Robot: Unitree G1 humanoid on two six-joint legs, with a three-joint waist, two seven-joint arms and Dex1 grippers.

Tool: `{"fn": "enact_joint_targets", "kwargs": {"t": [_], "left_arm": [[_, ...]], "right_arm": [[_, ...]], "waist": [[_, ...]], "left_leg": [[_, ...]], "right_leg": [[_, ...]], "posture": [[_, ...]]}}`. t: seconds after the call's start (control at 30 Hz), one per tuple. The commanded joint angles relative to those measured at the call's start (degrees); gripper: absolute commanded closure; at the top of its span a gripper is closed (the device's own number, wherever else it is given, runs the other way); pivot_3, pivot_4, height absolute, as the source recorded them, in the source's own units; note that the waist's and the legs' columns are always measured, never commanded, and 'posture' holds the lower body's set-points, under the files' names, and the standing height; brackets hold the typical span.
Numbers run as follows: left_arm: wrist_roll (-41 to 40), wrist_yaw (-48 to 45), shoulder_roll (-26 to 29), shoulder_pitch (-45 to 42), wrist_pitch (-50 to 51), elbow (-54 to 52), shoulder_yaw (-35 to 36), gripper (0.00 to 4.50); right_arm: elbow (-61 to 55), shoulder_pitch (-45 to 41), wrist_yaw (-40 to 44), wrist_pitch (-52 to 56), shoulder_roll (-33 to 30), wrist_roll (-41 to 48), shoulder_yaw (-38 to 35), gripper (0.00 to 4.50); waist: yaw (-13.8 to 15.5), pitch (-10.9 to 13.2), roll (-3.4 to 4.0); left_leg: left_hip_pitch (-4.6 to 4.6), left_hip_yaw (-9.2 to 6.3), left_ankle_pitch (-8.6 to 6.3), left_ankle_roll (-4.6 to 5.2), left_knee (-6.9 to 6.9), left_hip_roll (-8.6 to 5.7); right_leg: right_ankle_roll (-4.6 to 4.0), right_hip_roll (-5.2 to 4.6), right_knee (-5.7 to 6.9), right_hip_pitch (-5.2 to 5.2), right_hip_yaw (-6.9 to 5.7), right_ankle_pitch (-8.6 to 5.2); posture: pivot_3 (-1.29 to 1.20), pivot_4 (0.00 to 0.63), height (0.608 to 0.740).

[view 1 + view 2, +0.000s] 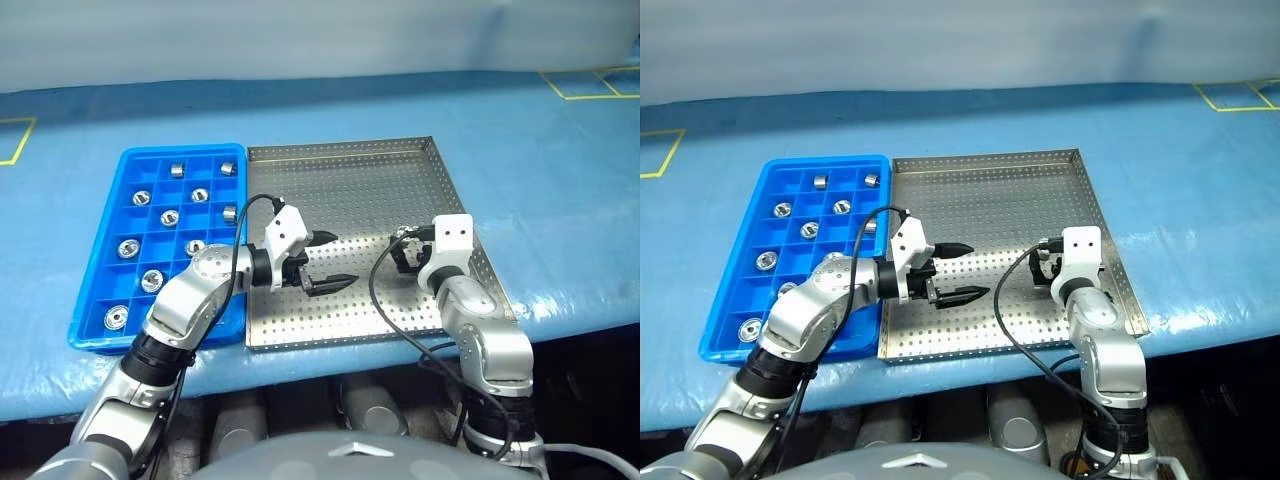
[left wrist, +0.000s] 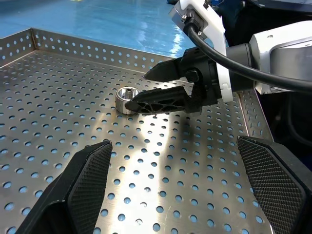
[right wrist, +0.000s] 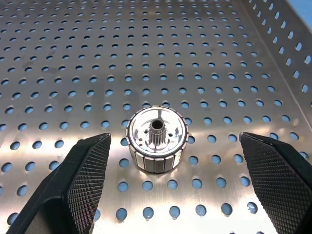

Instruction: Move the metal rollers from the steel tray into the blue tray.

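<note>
On the left of the desk (image 1: 560, 150), the blue tray (image 1: 100, 330) is already holding about ten metal rollers (image 1: 128, 247), one to a cell, and it is lying edge to edge with the steel tray (image 1: 350, 150) on its right. Over the near-left part of the steel floor, the left hand (image 1: 325, 262) is hanging with its fingers spread and nothing between them, pointing across toward the right. Further right, one last roller (image 3: 157, 138) is standing upright on the perforated floor with its hole facing up, near the steel tray's right rim. The right hand (image 1: 408, 250) is poised at it, fingers wide apart and empty, with the roller sitting between the two pads in the wrist view, a little nearer one of them.

Doing this pick well probably means centring the roller between the pads first, then closing on its ribbed side wall so it is not being tipped or rolled away. A straight lift clear of the rim should come before any carry leftward to an empty blue cell.
</note>
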Motion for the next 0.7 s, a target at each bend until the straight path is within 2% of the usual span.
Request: {"fn": "enact_joint_targets", "kwargs": {"t": [0.03, 0.3, 0.4, 0.6, 0.63, 0.7], "left_arm": [[-0.27, 0.24, -0.09, -0.13, -0.17, -2.88, 1.22, 0.00], [-0.28, 0.51, -0.06, -0.13, -0.15, -3.08, 1.18, 0.00], [-0.34, 0.68, -0.01, 0.04, -0.04, -3.39, 1.19, 0.00], [-0.45, 0.89, 0.24, 0.48, 0.20, -3.89, 1.43, 0.00], [-0.46, 0.88, 0.25, 0.50, 0.25, -3.92, 1.42, 0.00], [-0.45, 0.90, 0.26, 0.45, 0.28, -3.92, 1.36, 0.00]], "right_arm": [[0.93, -1.95, 0.64, -2.09, -0.19, 0.35, 0.49, 0.02], [6.19, -4.14, 0.33, -2.81, 0.68, 0.49, 0.63, 0.02], [7.05, -3.94, 0.04, -2.76, 0.36, 0.07, 0.55, 0.61], [5.31, -2.85, 0.15, -2.51, 0.17, 0.45, 0.24, 2.57], [4.99, -2.67, 0.13, -2.45, 0.10, 0.40, 0.28, 2.77], [3.89, -2.32, 0.25, -2.33, -0.19, 0.24, 0.61, 2.77]], "waist": [[0.18, 0.00, 0.00], [0.41, 0.00, 0.00], [0.53, 0.00, 0.01], [0.96, -0.01, 0.01], [1.01, -0.01, 0.01], [1.10, -0.01, 0.01]], "left_leg": [[0.00, 0.00, 0.00, 0.00, 0.00, 0.00], [0.00, 0.01, 0.00, 0.00, 0.01, -0.01], [0.00, 0.00, 0.00, 0.00, 0.01, 0.00], [0.04, 0.00, 0.00, 0.00, 0.01, 0.00], [0.04, 0.00, 0.00, 0.00, 0.01, 0.00], [0.03, 0.01, 0.00, 0.00, 0.01, 0.00]], "right_leg": [[0.00, 0.00, 0.00, 0.00, 0.00, 0.00], [-0.21, -0.01, 0.00, 0.00, 0.00, 0.14], [-0.23, -0.01, 0.01, 0.00, 0.00, 0.15], [-0.23, 0.00, 0.02, 0.03, 0.00, 0.15], [-0.23, 0.00, 0.02, 0.03, 0.00, 0.15], [-0.23, 0.00, 0.02, 0.03, 0.00, 0.15]], "posture": [[-0.13, 0.150, 0.740], [-0.12, 0.150, 0.740], [-0.11, 0.150, 0.740], [-0.11, 0.150, 0.740], [-0.11, 0.150, 0.740], [-0.11, 0.150, 0.740]]}}
